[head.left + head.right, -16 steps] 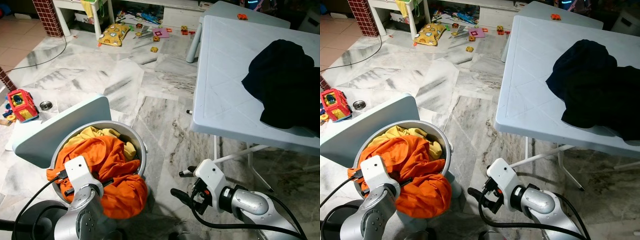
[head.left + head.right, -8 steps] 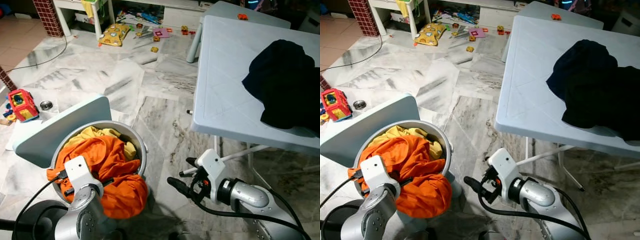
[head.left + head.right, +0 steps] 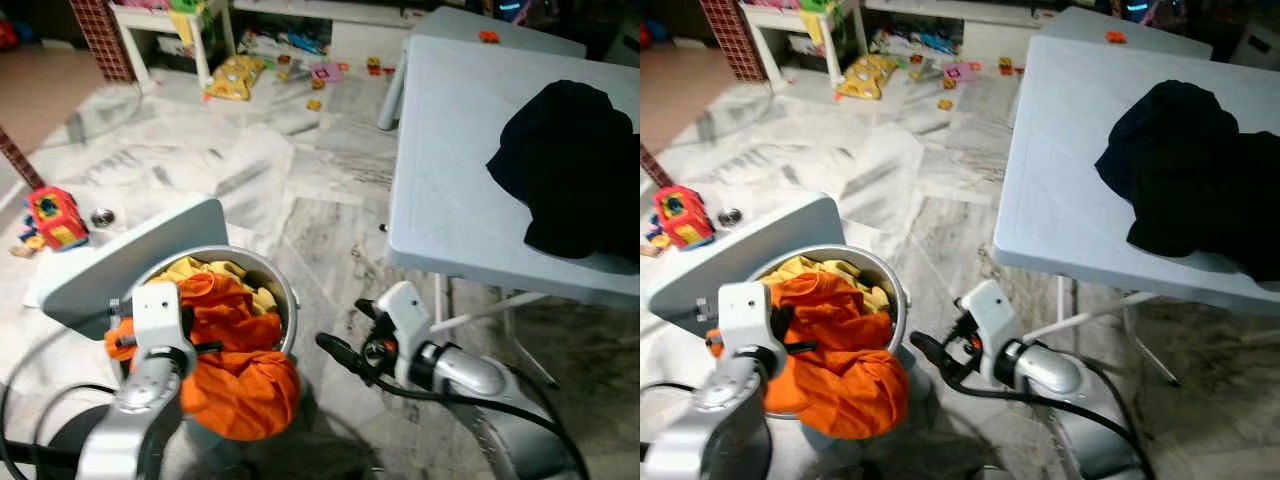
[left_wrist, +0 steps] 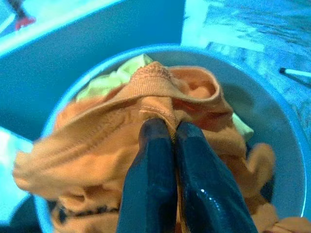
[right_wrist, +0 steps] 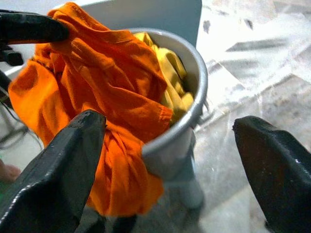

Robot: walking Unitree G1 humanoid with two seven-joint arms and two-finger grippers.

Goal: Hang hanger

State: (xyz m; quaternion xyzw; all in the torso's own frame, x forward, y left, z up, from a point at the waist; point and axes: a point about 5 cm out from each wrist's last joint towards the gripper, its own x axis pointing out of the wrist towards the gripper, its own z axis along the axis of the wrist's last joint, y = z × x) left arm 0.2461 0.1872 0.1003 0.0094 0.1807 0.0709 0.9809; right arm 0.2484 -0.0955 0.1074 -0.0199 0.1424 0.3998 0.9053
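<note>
Orange garment [image 3: 232, 352] in grey bucket [image 3: 284, 300]

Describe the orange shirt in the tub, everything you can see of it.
The orange shirt is soft, crumpled knit cloth with a ribbed collar. It lies heaped on top of yellow laundry in the round grey tub, and one fold spills over the near rim and hangs down the outside. The left tool is shut on its collar. The right tool is open, facing it, apart from it.

Even indoor daylight — head views softly motion-blurred, left wrist view tinted cyan, soft floor shadows.
</note>
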